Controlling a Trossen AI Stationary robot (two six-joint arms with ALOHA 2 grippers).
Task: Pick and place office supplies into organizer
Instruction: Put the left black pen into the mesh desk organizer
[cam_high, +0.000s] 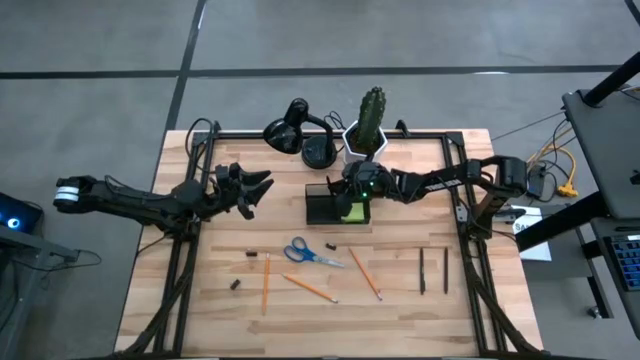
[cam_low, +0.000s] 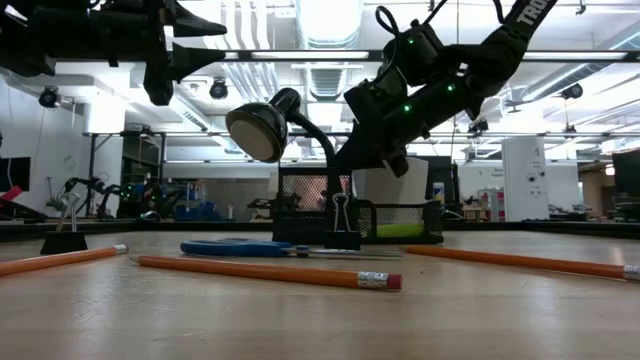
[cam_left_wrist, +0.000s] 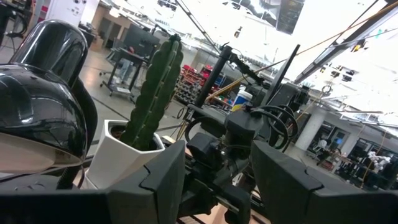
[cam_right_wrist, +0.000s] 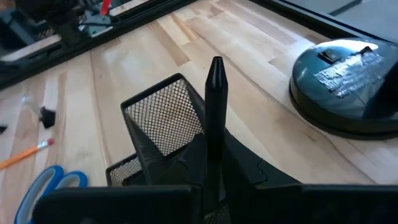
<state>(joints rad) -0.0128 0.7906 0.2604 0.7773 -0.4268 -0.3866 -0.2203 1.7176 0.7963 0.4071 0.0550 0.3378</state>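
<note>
High view | right gripper (cam_high: 352, 190) over organizer (cam_high: 335, 207), jaws gripping pen (cam_right_wrist: 216, 118) (upright) | left jaws open

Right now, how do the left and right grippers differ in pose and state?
The left gripper hangs open and empty over bare wood at the table's left; the right gripper is shut on a dark pen. The left is well clear of the organizer; the right is above it, the pen pointing at the tall mesh compartment. Both are off the tabletop.
</note>
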